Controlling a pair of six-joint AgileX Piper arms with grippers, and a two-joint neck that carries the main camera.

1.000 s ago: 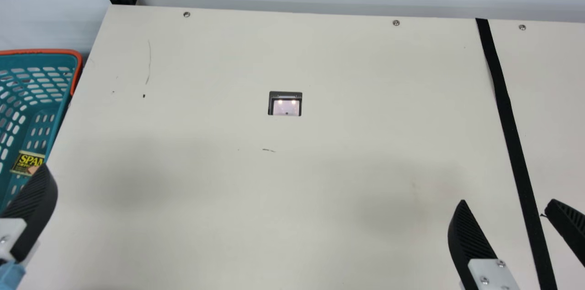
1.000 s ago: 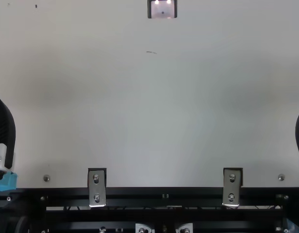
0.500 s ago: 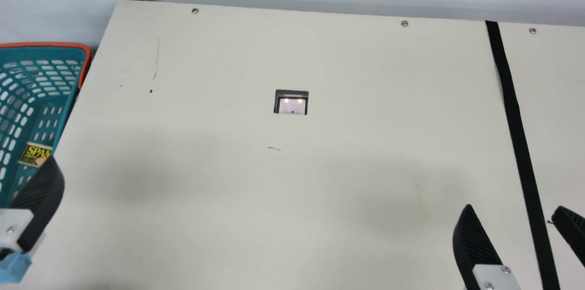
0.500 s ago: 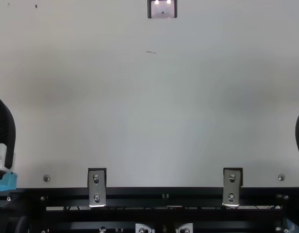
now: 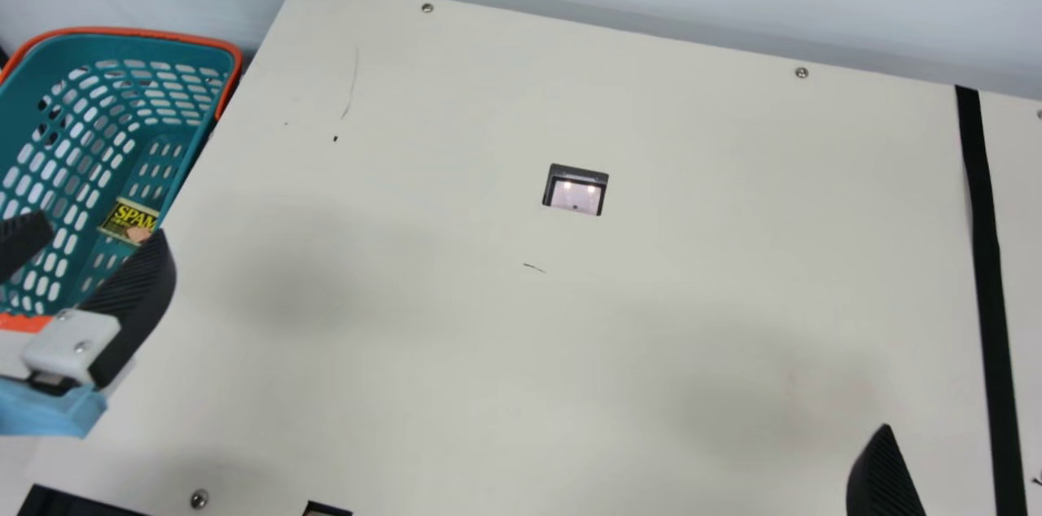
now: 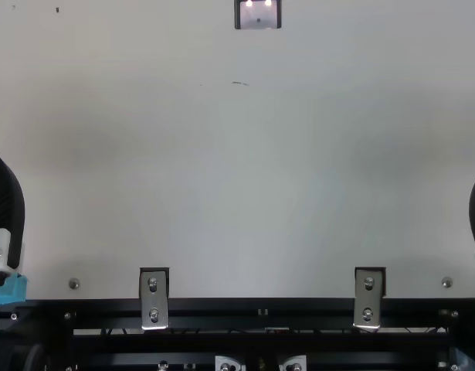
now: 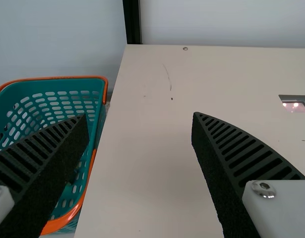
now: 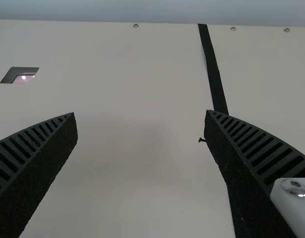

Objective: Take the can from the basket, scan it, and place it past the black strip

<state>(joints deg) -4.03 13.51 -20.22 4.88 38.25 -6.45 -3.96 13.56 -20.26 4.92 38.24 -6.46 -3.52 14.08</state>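
Can [image 5: 130, 221] in basket [image 5: 155, 32], apparently beyond left gripper [image 5: 102, 228], fingers [image 5: 134, 280] apart

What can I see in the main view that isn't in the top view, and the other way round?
Main view: the teal basket, the can inside it, and the black strip.
Top view: the right-hand silver bracket.
Both: the scanner window, the cream table, and part of the left pincer and the right pincer.

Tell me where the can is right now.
In the main view, the can lies at the left, inside the teal basket, near its wall on the table side.
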